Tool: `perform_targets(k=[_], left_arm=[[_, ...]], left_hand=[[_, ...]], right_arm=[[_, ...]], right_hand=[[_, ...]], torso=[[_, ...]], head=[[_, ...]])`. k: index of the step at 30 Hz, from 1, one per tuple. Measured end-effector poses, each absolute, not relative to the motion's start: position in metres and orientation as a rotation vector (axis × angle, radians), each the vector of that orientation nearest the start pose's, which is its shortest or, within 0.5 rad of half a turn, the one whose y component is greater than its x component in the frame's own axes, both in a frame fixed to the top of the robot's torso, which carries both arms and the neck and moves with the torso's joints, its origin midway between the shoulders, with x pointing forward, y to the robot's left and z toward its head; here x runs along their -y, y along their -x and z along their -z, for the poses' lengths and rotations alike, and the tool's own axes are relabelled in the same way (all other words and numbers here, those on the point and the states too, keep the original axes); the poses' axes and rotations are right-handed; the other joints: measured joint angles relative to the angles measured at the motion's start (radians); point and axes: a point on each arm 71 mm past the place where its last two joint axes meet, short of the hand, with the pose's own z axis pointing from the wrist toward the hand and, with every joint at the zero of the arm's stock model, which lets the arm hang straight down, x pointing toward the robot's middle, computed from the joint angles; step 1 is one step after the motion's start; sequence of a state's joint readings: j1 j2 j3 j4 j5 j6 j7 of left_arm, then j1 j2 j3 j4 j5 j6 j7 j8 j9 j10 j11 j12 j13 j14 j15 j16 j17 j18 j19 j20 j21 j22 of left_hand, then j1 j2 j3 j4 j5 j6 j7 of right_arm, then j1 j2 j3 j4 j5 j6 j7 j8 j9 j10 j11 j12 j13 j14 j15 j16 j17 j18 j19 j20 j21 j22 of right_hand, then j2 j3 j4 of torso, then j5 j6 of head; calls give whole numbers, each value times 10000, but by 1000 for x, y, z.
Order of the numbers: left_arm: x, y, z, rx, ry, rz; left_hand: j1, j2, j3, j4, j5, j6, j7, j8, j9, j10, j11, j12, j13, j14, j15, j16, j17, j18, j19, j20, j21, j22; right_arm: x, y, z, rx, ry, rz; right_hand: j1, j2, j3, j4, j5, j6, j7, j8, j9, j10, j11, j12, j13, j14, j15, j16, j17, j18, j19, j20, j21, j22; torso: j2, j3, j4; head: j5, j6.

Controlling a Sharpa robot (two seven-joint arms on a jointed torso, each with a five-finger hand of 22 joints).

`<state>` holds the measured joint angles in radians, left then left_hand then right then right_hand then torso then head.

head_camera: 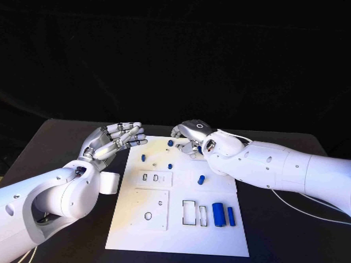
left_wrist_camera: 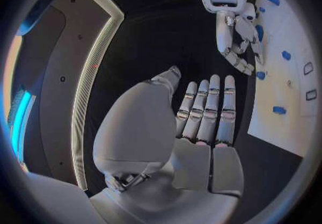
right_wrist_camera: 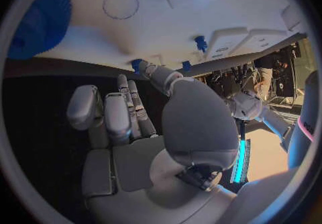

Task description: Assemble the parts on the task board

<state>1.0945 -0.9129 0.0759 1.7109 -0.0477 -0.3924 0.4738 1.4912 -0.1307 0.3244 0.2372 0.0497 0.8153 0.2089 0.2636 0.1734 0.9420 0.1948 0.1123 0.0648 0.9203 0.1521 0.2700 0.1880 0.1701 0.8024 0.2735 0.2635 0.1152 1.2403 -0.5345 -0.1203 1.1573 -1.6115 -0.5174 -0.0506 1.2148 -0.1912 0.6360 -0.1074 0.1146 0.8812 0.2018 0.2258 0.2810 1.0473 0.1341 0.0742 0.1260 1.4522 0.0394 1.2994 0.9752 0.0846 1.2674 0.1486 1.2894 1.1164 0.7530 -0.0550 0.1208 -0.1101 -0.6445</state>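
Note:
The white task board (head_camera: 193, 241) lies in the middle of the table, also seen in the left wrist view (left_wrist_camera: 290, 107) and the right wrist view (right_wrist_camera: 201, 4). Small blue parts (head_camera: 143, 157) (head_camera: 170, 165) (head_camera: 201, 178) stand on it, and two longer blue parts (head_camera: 218, 213) lie near its front right. My left hand (head_camera: 114, 140) hovers open over the board's far left edge, fingers straight (left_wrist_camera: 204, 111). My right hand (head_camera: 194, 135) bends down over the board's far edge. Its fingertips (right_wrist_camera: 142, 69) hold nothing; a small blue part (right_wrist_camera: 138, 64) stands free beside them.
Another blue part (head_camera: 170, 142) stands just left of my right hand. Raised white plates (head_camera: 153, 178) with slots and rectangular cut-outs (head_camera: 190, 211) mark the board's middle and front. A large ribbed blue part (right_wrist_camera: 37, 22) lies close to my right wrist. Black table (head_camera: 57, 142) surrounds the board.

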Motion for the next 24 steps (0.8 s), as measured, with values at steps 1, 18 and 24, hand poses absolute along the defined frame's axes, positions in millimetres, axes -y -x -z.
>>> perform_targets(k=[1, 18, 24], left_arm=[[-195, -452, 162, -13071, 10758, 16519], [-200, -452, 162, -13080, 10794, 16409], [-200, -452, 162, -13098, 10801, 16410]], left_hand=[[0, 0, 0, 0, 0, 0, 0, 0, 0, 0, 0, 0, 0, 0, 0, 0, 0, -1, 0, 0, 0, 0], [-40, -40, 28, 29, 0, 0, 0, -49, 1, 0, 0, 0, 0, 0, 0, 0, 7, -1, 0, 0, 0, -9], [-40, -40, 28, 28, 0, 0, 0, -49, 1, 0, 0, 0, 0, 0, 0, 0, 7, -1, 0, 0, 0, -9]], right_arm=[[145, -538, 191, -14214, 3190, -5585], [239, -529, 159, -15598, 668, -5189], [247, -530, 163, -16275, 224, -5072]], right_hand=[[0, 0, -5, 5, 58, 81, -7, 0, 24, 123, -25, 73, 0, 0, 0, 0, 30, 0, 25, -18, 26, 72], [-249, -352, -2072, 831, 945, -327, -609, 205, 512, 2437, -837, 4266, 3735, 143, -577, 1394, 2329, -158, 1564, -628, 1406, 1917], [-87, -251, -2449, 1098, 970, -611, -539, 486, 750, 2310, -794, 7703, 7254, 143, -577, 1721, 3029, -311, 1722, -571, 1566, 1917]], torso=[[0, 0, -4], [-5, 86, -176], [7, 89, -180]], head=[[1, 7], [26, 133], [-7, 118]])
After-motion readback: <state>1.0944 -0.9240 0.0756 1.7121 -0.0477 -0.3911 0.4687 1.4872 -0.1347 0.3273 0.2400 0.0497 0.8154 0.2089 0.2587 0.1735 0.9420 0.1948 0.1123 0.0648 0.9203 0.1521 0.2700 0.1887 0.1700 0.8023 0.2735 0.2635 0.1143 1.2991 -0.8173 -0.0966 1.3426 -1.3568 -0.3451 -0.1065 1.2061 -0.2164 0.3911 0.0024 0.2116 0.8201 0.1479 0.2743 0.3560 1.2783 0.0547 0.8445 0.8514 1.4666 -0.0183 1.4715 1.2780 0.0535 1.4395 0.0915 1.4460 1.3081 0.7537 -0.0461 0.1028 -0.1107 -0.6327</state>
